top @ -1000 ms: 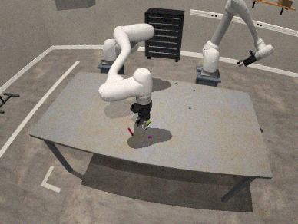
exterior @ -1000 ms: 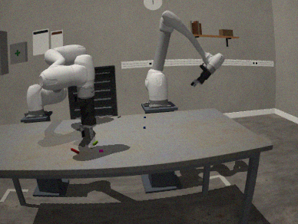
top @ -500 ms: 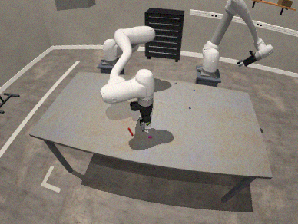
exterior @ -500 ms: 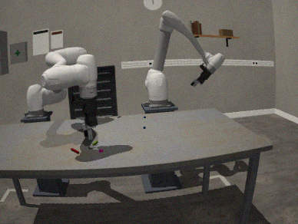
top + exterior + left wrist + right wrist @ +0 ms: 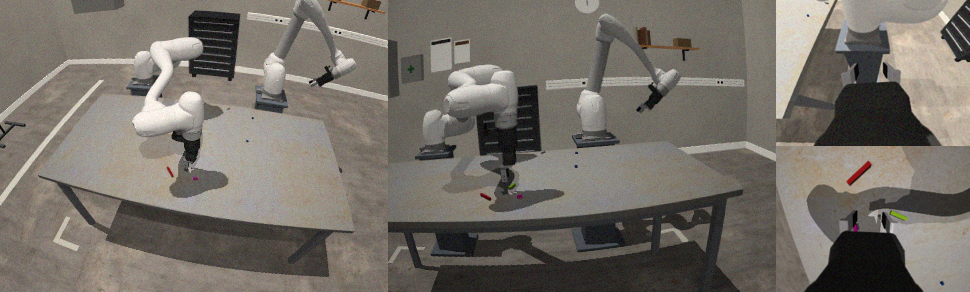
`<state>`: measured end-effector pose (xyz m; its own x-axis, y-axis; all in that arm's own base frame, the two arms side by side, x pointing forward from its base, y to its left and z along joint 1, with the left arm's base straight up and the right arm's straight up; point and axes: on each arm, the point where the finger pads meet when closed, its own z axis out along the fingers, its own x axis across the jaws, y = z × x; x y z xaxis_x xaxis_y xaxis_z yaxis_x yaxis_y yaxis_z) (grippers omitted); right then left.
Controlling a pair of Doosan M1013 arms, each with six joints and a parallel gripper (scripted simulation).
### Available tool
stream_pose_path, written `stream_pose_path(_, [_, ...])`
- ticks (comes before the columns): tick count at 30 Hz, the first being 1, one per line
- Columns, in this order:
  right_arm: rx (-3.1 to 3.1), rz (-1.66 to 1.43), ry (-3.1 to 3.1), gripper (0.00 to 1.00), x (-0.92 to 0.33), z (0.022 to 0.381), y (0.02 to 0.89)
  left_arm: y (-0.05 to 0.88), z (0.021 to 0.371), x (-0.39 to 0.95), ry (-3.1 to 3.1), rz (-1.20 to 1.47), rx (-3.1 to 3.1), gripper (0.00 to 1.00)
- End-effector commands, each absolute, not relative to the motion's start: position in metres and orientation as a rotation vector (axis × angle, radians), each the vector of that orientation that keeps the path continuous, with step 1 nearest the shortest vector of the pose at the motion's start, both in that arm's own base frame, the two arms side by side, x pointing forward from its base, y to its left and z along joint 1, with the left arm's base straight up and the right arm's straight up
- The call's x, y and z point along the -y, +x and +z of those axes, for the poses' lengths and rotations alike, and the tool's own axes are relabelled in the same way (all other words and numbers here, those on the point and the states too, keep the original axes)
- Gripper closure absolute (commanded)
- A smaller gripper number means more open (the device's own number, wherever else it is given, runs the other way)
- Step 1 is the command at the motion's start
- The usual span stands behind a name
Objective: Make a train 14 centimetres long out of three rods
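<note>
Well, we had the right gripper (image 5: 189,167) (image 5: 508,187) (image 5: 870,216) open; in its wrist view, the red rod (image 5: 170,172) (image 5: 485,196) (image 5: 859,173) lay above, the lime rod (image 5: 512,185) (image 5: 898,216) right, the magenta rod (image 5: 195,178) (image 5: 519,196) (image 5: 855,227) lower left. Our left gripper (image 5: 313,83) (image 5: 640,108) (image 5: 870,68) hung open too.

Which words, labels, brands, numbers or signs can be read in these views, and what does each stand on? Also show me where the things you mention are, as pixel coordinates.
No word, brand or number can be read.
A green cross, a sign without text: on the grey wall box (image 5: 411,69).
Two white wall sheets (image 5: 441,56) (image 5: 462,52) with dark header bands: too small and blurred to read.
Clock (image 5: 587,4): partly cut off, no numerals readable.
</note>
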<state>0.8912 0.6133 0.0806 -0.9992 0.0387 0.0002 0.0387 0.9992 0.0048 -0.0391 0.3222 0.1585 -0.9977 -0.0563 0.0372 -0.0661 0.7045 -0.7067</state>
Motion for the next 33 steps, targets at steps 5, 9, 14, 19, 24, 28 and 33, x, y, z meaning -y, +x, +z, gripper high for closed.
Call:
stream_pose_path(5, [3.093,-0.001,-0.557,0.0,-0.622,0.082,0.889,-0.039,0.159,-0.322,0.104,1.197,2.888,0.0])
stream_pose_path(9, [3.07,-0.002,-0.673,0.0,-0.624,0.082,0.888,-0.039,0.159,-0.322,0.104,1.197,2.888,0.0])
stream_pose_path(14, [2.973,-0.002,-1.018,0.0,-0.632,0.082,0.886,-0.039,0.159,-0.322,0.104,1.197,2.888,0.0])
stream_pose_path(19, [2.923,-0.003,-1.155,0.0,-0.636,0.082,0.885,-0.039,0.159,-0.322,0.104,1.197,2.888,0.0])
stream_pose_path(24, [2.92,-0.003,-1.162,0.0,-0.636,0.082,0.885,-0.039,0.159,-0.322,0.104,1.197,2.888,0.0])
stream_pose_path(28, [2.92,-0.003,-1.162,0.0,-0.636,0.082,0.885,-0.039,0.159,-0.322,0.104,1.197,2.888,0.0])
stream_pose_path(33, [2.92,-0.003,-1.162,0.0,-0.636,0.082,0.885,-0.039,0.159,-0.322,0.104,1.197,2.888,0.0])
